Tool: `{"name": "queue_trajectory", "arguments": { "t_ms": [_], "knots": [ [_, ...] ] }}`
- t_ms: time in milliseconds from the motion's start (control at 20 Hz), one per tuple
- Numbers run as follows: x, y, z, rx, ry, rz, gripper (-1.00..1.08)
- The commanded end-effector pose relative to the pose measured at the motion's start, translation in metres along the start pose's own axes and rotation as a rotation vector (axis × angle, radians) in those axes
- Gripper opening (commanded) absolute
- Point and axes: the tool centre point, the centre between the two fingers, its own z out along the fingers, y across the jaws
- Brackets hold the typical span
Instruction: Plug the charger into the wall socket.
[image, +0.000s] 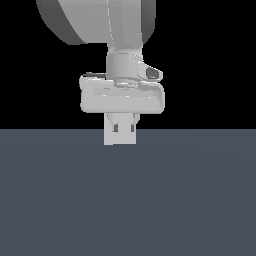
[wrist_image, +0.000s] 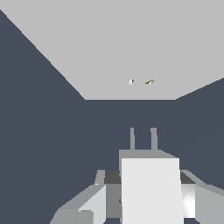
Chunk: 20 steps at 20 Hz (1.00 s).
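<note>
gripper (wrist_image: 148, 201): fingers pinching charger (wrist_image: 151, 188) | charger: prongs pointing straight at wall socket (wrist_image: 113, 48), apart from it | socket's two holes (wrist_image: 140, 82) lie ahead, nearly in line with prongs

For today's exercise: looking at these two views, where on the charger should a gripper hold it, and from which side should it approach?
Grip the charger across its two flat long sides, at the rear, as the gripper does now. That leaves the two prongs free, pointing toward the wall socket.

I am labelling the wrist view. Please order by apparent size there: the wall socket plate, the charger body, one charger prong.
1. wall socket plate, largest
2. charger body, though it is nearer the camera, so true size is unsure
3. charger prong, smallest
</note>
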Motion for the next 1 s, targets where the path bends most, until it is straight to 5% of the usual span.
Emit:
{"name": "queue_trajectory", "arguments": {
  "t_ms": [0,950],
  "knots": [
    [0.004,0.0,0.0,0.0,0.0,0.0,-1.0],
    [0.047,0.0,0.007,0.0,0.0,0.0,-1.0]
  ]
}}
